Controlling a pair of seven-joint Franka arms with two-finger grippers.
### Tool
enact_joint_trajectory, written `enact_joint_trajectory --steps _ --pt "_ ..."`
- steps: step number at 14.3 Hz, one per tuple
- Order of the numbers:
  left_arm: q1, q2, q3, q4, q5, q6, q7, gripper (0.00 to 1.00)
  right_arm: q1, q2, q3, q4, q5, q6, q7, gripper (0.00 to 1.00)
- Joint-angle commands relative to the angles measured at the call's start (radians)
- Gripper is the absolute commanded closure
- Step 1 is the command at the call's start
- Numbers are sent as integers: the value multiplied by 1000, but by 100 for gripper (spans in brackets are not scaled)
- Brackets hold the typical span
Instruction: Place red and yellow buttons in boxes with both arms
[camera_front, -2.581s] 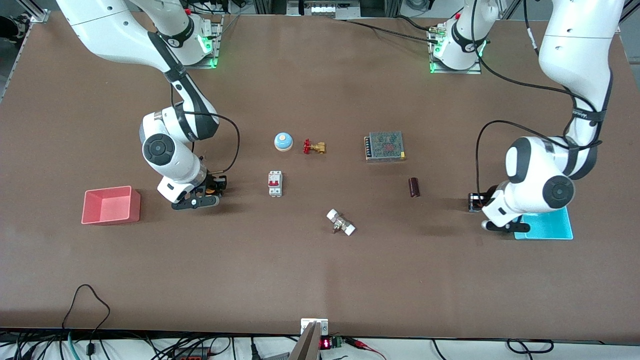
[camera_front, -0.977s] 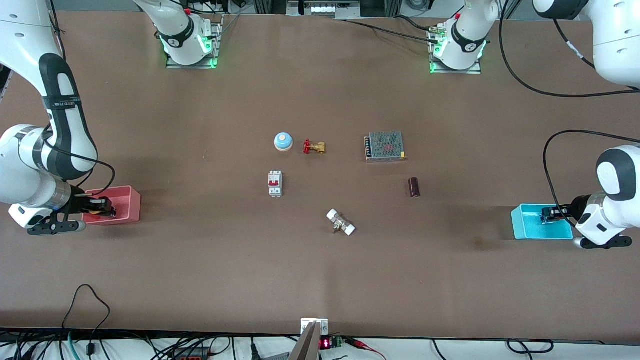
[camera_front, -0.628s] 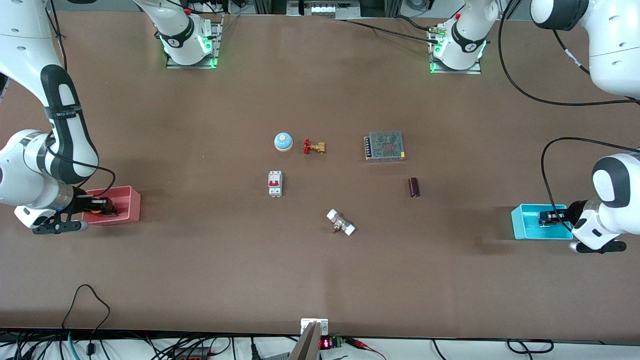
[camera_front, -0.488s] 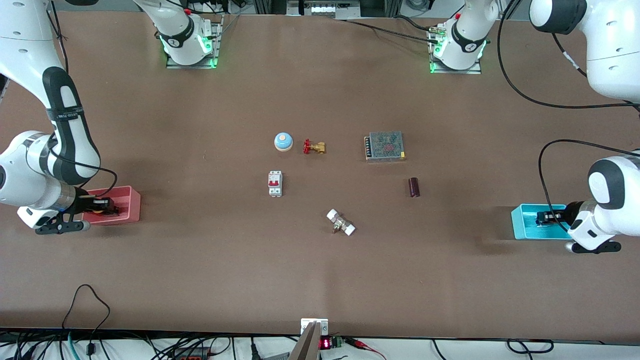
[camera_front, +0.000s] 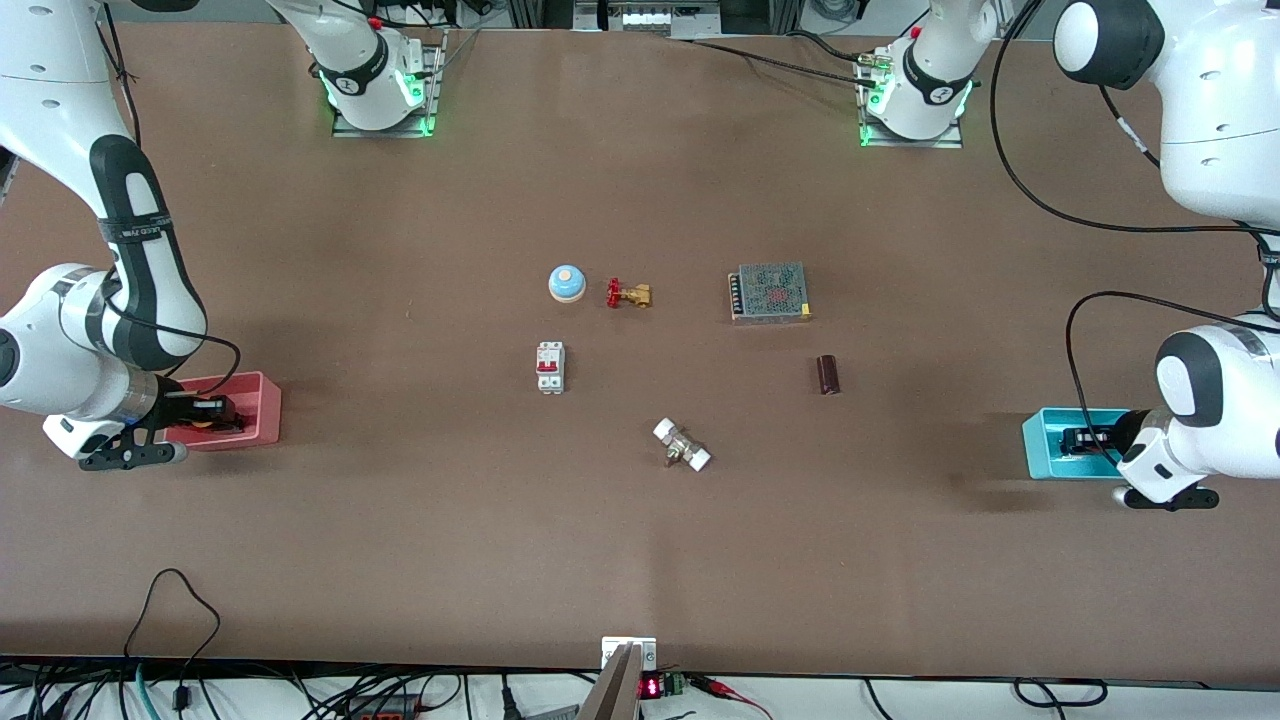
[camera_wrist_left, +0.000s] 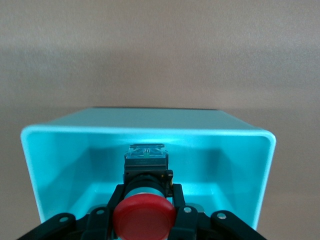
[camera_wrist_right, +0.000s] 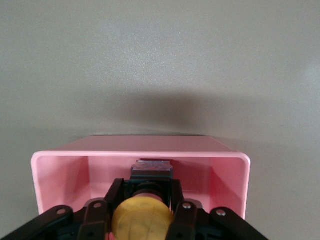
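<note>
red button (camera_wrist_left: 144, 217) clamped in left gripper (camera_wrist_left: 145, 200), seemingly inside cyan box (camera_wrist_left: 55, 150).

The left gripper (camera_front: 1082, 438) hangs low over the cyan box (camera_front: 1040, 445), jaws closed on the red button (camera_wrist_left: 144, 216). The right gripper (camera_front: 212, 412) hangs over the pink-red box (camera_front: 265, 405), gripping the yellow button (camera_wrist_right: 142, 219).

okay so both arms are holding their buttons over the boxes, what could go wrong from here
1. The left end effector grips the red button upright over the cyan box. Released from there, it may roll or land on its side.
2. The right end effector holds the yellow button near one wall of the pink box. An uneven release could send it against that wall.
3. Both boxes look light, so any contact while pulling back might shove them.
</note>
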Motion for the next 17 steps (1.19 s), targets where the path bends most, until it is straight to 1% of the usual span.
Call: enact_joint_trajectory --steps 1,2,3,4,5,7,8,10,12,14,15,16,17 --pt "4 20 -2 30 -9 9 52 42 -4 9 5 10 19 -1 -7 41" --pt "7 8 -8 24 -30 7 50 0 -3 11 5 11 19 -1 -7 32" --pt "10 -11 -10 23 -76 1 49 0 -3 12 5 10 19 -1 -7 23" --pt "9 -37 -13 11 -107 -8 43 0 -3 12 7 11 19 -1 -7 10" --pt "3 -78 -16 -17 -109 -17 41 0 -3 11 7 11 19 -3 -7 0" --pt "-2 -173 -18 -63 -104 -31 43 0 -3 6 7 16 22 -5 -10 0" --pt "-5 -213 -22 -68 -106 -57 46 0 -1 -2 8 20 22 -15 -7 0" --pt "-33 -294 -22 -66 -104 -130 43 0 0 -49 20 22 21 -75 -2 0" --pt "-50 -367 -21 -66 -103 -189 41 0 8 -115 20 22 13 -158 4 0" --pt "-77 -437 -19 -66 -89 -258 37 0 25 -211 25 34 7 -279 8 0" --pt "-97 -478 -18 -66 -81 -298 24 0 29 -262 31 45 6 -317 13 0" --pt "-128 -512 -13 -68 -81 -325 -12 0 31 -320 40 51 3 -348 25 0" --pt "-155 -548 -10 -68 -81 -350 -72 0 36 -359 48 63 -7 -400 31 0"
